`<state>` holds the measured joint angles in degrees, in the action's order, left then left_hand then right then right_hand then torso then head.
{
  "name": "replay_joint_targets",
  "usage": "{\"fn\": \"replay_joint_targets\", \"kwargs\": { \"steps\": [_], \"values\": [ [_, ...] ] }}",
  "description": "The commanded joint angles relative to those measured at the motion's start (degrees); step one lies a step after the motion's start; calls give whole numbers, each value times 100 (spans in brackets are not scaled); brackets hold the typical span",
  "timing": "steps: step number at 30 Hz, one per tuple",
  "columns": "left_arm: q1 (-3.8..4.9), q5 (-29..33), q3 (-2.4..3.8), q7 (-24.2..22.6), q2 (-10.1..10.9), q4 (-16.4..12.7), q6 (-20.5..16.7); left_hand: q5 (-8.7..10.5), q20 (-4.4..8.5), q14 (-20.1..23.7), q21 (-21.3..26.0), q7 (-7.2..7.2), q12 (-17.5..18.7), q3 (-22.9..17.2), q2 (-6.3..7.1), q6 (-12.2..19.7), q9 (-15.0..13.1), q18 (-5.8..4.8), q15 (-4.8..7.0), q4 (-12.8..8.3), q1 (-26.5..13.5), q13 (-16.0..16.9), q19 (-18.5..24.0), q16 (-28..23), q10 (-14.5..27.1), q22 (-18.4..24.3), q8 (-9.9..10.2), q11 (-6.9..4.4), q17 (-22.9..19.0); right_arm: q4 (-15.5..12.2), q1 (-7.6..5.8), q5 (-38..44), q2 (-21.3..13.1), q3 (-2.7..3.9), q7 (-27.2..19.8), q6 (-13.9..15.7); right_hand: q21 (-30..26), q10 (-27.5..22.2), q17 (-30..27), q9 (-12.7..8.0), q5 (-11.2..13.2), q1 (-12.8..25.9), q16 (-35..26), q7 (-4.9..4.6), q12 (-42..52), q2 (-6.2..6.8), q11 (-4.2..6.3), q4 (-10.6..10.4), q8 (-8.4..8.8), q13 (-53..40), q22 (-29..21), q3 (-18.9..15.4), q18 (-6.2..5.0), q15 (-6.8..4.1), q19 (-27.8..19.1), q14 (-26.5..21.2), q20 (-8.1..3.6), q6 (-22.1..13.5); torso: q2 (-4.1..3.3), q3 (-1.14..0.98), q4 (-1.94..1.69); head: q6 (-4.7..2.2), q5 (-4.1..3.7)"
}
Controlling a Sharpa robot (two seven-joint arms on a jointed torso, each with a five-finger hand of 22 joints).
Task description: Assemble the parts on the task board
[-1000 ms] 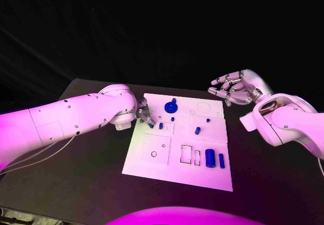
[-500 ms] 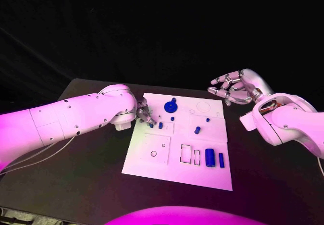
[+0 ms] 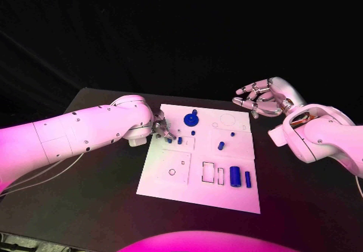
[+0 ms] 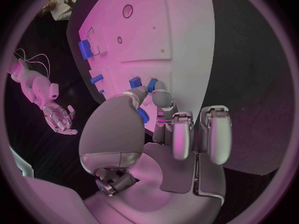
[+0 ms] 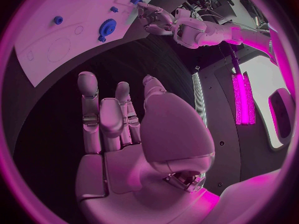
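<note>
Board [image 3: 198,178] lay mid-desk [image 3: 91,210]; left hand [image 3: 161,130] pinched a small blue part [image 4: 142,115] at its left edge, right hand [image 3: 261,98] hovered off the far right corner, fingers apart, empty

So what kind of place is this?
Probably a robot lab or test bench: a white task board with small blue parts lies on a black table, worked by two robot arms under coloured light.

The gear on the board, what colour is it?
Blue. The gear shows best in the head view, on the white task board.
</note>
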<state>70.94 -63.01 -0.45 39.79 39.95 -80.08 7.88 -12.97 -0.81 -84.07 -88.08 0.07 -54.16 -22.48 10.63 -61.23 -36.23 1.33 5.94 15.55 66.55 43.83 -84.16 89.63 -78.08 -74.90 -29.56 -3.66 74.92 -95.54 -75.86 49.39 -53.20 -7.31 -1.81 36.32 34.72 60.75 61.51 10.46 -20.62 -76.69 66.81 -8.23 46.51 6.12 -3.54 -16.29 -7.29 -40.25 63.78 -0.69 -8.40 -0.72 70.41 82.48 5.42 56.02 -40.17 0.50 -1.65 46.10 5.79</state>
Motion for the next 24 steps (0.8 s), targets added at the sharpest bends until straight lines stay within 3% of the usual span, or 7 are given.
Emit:
{"fn": "replay_joint_targets", "kwargs": {
  "steps": [1, 15, 24],
  "values": [
    [-6, 43, -3, 87, -8, 10, 108, 15, 42, -590, -22, 47, -22, 153, -23, -2, -11, -71, 25, 45, -56, 10, -440, 30, 16, -1317, 49, 39, 1498, -8, 3, 25, -2, 1, -45, -55, -24, -2, -4, 9, -36, 5, -26, 19, -2, -54, 27, -19, -25, 4, -5, 13, -79, -16, 50, -9, -10, -9, -1, 2, 0, 0, -1],
    [-6, 45, -1, 55, 29, -19, -28, 22, 37, -586, -18, 59, -56, 1093, -227, -55, -41, -70, 13, 117, -507, 70, -440, 23, 19, -1318, 138, 52, 1486, 8, 3, 24, 13, 1, -42, -70, -45, -1, -12, 9, -33, 32, -37, 18, 3, -46, 25, -24, -25, 11, -15, -2, -81, -15, 48, -10, -10, -12, 1, 7, 0, -4, -4],
    [-5, 149, 3, -21, 47, -50, -185, 14, 39, -579, 4, 57, -41, 1215, -325, -53, -47, -63, 16, 116, -532, 55, -423, 7, 31, -1294, 156, 50, 1461, 31, 12, 8, 26, 1, -45, -84, -48, 0, -13, 9, -32, 39, -39, 18, 4, -44, 24, -25, -25, 13, -16, -5, -81, -15, 48, -11, -10, -13, 2, 2, 0, -9, 2]
  ]
}}
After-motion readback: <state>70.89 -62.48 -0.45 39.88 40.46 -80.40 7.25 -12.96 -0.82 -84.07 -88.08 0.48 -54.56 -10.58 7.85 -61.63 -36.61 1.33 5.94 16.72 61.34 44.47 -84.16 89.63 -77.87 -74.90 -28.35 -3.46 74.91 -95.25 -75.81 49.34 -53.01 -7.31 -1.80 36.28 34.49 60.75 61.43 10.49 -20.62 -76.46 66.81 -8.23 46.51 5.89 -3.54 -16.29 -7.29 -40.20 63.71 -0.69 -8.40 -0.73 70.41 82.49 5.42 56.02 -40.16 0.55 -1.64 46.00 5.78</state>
